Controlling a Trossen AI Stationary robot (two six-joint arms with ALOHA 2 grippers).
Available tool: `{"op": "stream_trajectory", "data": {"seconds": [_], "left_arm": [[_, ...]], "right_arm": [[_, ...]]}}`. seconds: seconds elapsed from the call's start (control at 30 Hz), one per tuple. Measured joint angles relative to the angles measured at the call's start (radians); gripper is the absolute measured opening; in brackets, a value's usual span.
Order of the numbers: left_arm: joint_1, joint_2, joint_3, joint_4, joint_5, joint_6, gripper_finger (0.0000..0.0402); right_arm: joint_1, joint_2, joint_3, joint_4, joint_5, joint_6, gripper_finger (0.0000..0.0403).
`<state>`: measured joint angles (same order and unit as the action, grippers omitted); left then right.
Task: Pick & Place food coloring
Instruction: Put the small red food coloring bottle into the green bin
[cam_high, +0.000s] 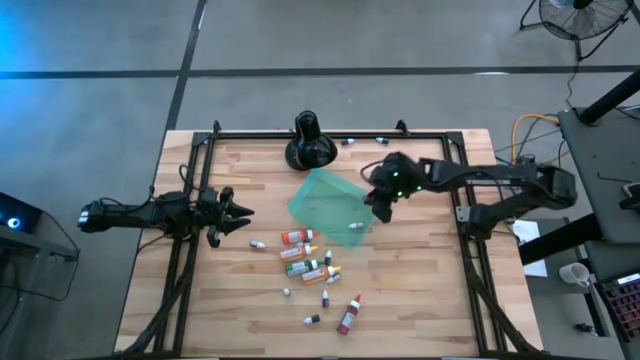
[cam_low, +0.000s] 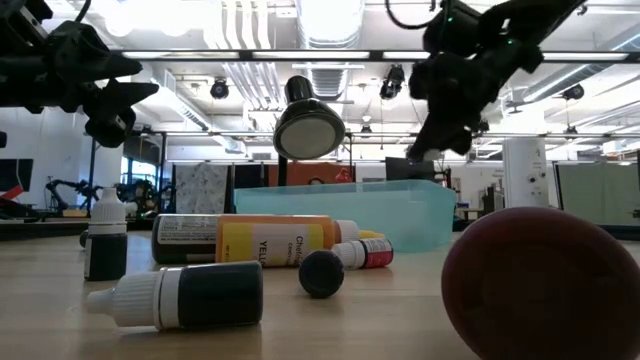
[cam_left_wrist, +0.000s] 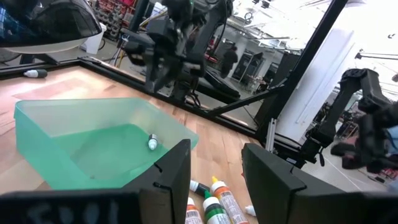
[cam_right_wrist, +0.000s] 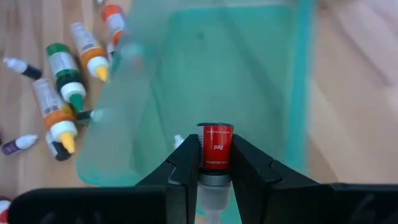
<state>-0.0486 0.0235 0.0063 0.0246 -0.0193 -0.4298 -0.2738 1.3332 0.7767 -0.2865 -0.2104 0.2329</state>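
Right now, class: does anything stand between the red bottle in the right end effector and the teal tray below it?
Nothing visible does. The right end effector is shut on the red bottle above the teal tray. One small bottle already lies on the tray floor, off to one side.

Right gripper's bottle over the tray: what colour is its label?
Red, with a white cap; the bottle shows best in the right wrist view, pinched in the right gripper above the teal tray.

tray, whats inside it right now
One small white-capped bottle lies in the teal tray. The right gripper holds a red bottle above it. The fingers hide a little of the floor.
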Motion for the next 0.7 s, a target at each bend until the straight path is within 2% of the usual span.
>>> {"op": "stream_trajectory", "data": {"seconds": [0.13,0.33,0.5,0.7], "left_arm": [[0.0,0.0,0.0,0.0,0.0,0.0,0.0117],[0.001,0.0,0.0,0.0,0.0,0.0,0.0117],[0.001,0.0,0.0,0.0,0.0,0.0,0.0117],[0.001,0.0,0.0,0.0,0.0,0.0,0.0117]], "right_arm": [[0.045,0.081,0.025,0.04,-0.001,-0.001,0.0065],[0.047,0.154,0.113,0.023,0.0,0.001,0.0077],[0.047,0.152,0.177,-0.003,0.0,-0.022,0.0092],[0.049,0.15,0.243,-0.147,-0.009,0.025,0.0094]]}}
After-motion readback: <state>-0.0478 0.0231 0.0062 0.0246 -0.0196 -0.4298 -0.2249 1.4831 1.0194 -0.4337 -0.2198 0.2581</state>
